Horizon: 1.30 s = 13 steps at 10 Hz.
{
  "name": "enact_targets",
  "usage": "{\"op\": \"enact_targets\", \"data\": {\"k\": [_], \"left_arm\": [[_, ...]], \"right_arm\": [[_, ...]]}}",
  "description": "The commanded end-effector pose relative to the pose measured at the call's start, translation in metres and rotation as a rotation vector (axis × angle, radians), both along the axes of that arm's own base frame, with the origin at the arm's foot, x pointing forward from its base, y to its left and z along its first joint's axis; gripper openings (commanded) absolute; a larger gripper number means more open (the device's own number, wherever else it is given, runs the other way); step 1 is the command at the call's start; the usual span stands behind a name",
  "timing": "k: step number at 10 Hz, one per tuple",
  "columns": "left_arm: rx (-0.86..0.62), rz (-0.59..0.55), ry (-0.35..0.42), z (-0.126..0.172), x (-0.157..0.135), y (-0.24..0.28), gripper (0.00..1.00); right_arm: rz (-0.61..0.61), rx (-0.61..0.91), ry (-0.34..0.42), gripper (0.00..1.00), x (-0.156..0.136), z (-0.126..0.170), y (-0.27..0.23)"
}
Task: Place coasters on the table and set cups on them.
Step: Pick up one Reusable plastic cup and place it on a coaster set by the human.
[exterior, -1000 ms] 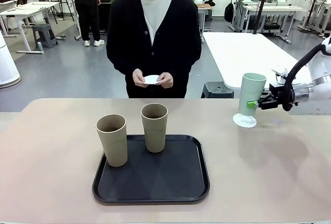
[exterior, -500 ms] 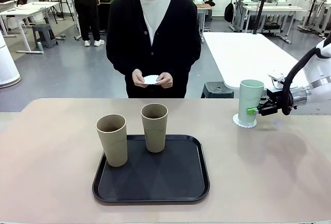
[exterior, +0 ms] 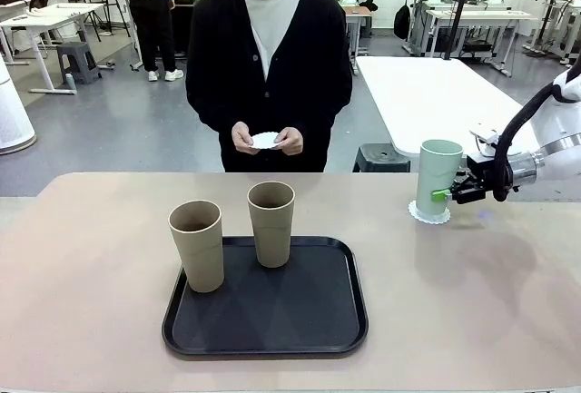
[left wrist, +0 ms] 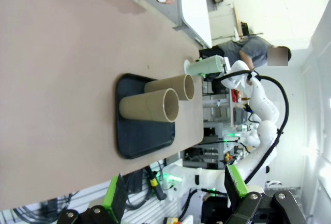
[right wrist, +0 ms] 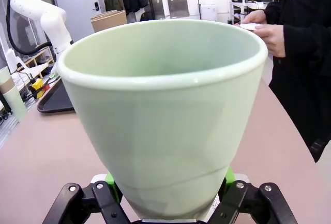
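Observation:
A pale mint green cup stands upright with its base on a white scalloped coaster at the table's far right. My right gripper is shut on its lower wall from the right. The right wrist view shows that cup close up between the pads of my right gripper. Two tan-brown cups stand on the black tray. The person's hands hold another coaster. My left gripper is open and holds nothing, far from the tan cups.
The black tray sits at the table's middle front. The person stands at the far edge, behind the tray. A white rectangular table lies beyond the right side. Bare tabletop stretches to the left of the tray and between the tray and the mint cup.
My right gripper has lowered the mint cup and shifted it slightly left onto the coaster. The tan cups and the person's hands have stayed put.

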<state>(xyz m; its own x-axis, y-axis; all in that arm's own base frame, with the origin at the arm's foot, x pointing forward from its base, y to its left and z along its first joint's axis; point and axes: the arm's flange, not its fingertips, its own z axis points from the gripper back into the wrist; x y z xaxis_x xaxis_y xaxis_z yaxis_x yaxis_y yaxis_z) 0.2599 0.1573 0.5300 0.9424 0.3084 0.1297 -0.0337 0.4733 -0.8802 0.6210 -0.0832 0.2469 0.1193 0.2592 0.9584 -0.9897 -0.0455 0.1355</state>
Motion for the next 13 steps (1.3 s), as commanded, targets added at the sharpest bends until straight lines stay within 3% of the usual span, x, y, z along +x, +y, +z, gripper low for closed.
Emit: {"op": "enact_targets", "data": {"k": [1,13], "left_arm": [[-0.011,-0.007,-0.012,0.001,-0.001,0.001,1.0],[-0.011,-0.007,-0.012,0.001,-0.001,0.001,1.0]], "right_arm": [[0.022,0.022,-0.039,0.81,0.005,-0.002,-0.001],[0.053,0.031,-0.034,0.81,0.008,-0.016,-0.008]]}}
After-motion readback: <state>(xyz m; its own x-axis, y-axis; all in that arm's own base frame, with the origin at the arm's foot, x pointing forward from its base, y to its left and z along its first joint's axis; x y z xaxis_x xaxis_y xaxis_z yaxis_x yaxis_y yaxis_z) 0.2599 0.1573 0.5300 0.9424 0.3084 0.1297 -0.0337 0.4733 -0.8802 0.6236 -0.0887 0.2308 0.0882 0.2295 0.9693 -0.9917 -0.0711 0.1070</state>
